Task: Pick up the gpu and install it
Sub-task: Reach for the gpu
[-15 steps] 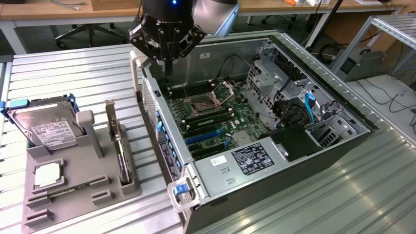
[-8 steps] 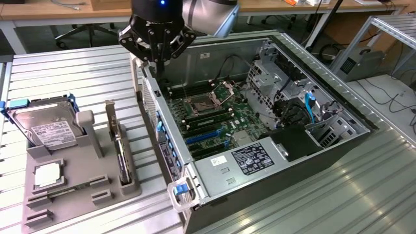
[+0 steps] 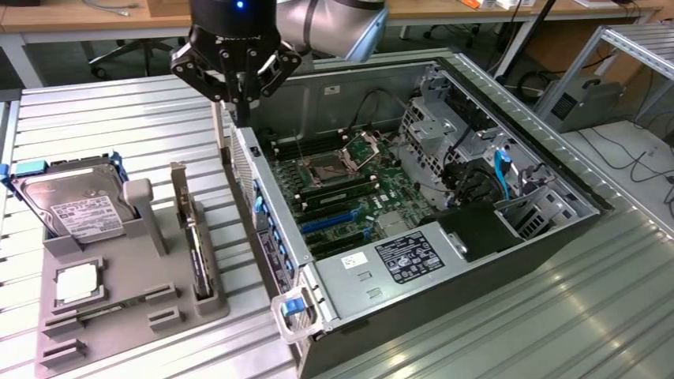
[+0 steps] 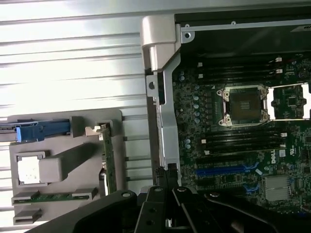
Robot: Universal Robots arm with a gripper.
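The gpu (image 3: 196, 241) stands on its long edge in a slot of the grey holder tray (image 3: 116, 316), its silver bracket at the far end. In the wrist view the gpu (image 4: 108, 162) is a thin card seen edge-on. My gripper (image 3: 240, 117) hangs above the rear wall of the open computer case (image 3: 268, 213), behind the gpu and well above it. Its fingers (image 4: 164, 180) are pressed together with nothing between them. Blue expansion slots (image 3: 335, 223) lie bare on the motherboard (image 4: 233, 141).
A silver hard drive (image 3: 72, 207) with blue rails stands in the tray at the exterior view's left, and a small white chip (image 3: 76, 283) and a green memory stick (image 4: 54, 197) lie nearby. Ribbed metal table (image 3: 116, 118) surrounds the tray. Drive cages and cables (image 3: 495, 181) fill the case's far side.
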